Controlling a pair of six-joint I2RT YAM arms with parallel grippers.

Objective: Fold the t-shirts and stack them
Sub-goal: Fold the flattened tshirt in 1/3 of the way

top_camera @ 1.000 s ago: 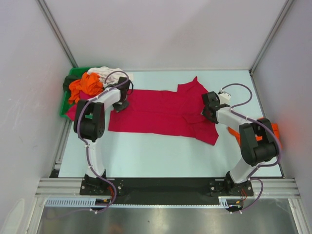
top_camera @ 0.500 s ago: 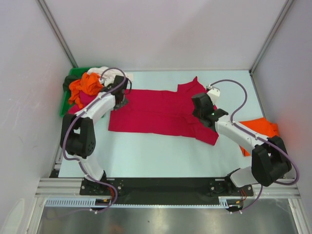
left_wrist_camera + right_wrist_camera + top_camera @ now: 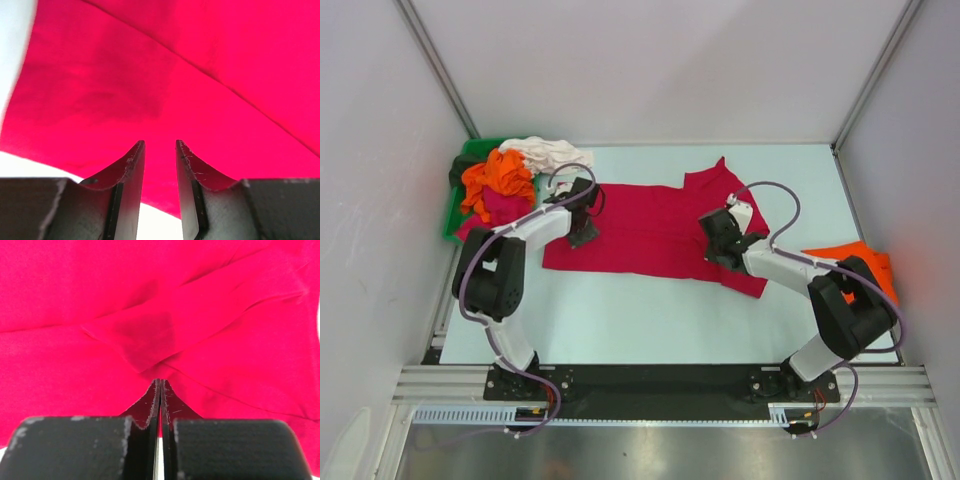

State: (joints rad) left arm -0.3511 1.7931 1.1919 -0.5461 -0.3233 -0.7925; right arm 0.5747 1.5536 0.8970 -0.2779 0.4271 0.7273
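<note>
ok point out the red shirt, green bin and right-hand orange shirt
red shirt (image 3: pixel 640 225), top view, body middle
green bin (image 3: pixel 472 149), top view, far rim corner
right-hand orange shirt (image 3: pixel 835 251), top view, far edge

1 crimson t-shirt, 2 orange t-shirts, 1 green bin

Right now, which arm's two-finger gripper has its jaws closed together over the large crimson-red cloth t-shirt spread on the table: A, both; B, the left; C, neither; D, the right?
D: in the right wrist view the right gripper has its jaws pressed together above the crimson-red t-shirt, while the left gripper shows a clear gap between its jaws.
</note>
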